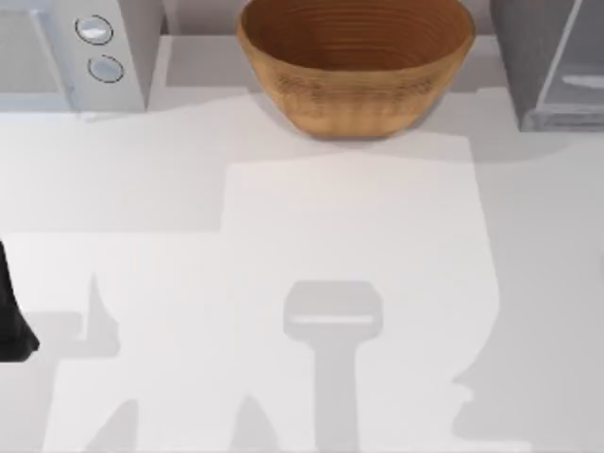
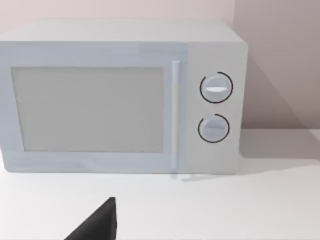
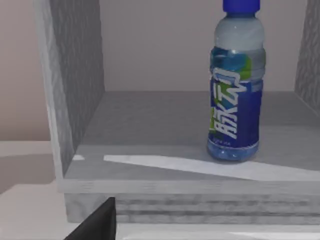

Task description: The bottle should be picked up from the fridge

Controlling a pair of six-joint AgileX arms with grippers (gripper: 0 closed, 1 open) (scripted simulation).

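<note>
The bottle (image 3: 236,82) stands upright on the floor of the open fridge (image 3: 75,100), ahead of the right gripper and a little higher than it, set back from the cabinet's front lip and nearer its far side wall than the speckled grey wall close by. Its blue cap (image 3: 241,5) is on, and a blue label with white lettering wraps its lower body. A dark finger (image 3: 97,222) of the right gripper shows at the edge of the right wrist view, below the fridge's front lip and apart from the bottle; I cannot tell whether those fingers are apart or together. From above, the fridge (image 1: 552,61) sits at the table's (image 1: 359,245) far right corner, a wooden bowl (image 1: 355,61) stands at the back centre, and a white microwave (image 1: 75,52) is at the far left. The left arm (image 1: 11,316) is parked at the table's left edge, its gripper facing the microwave (image 2: 120,97) front with one dark finger (image 2: 100,222) visible; whether it is open or closed cannot be told.
</note>
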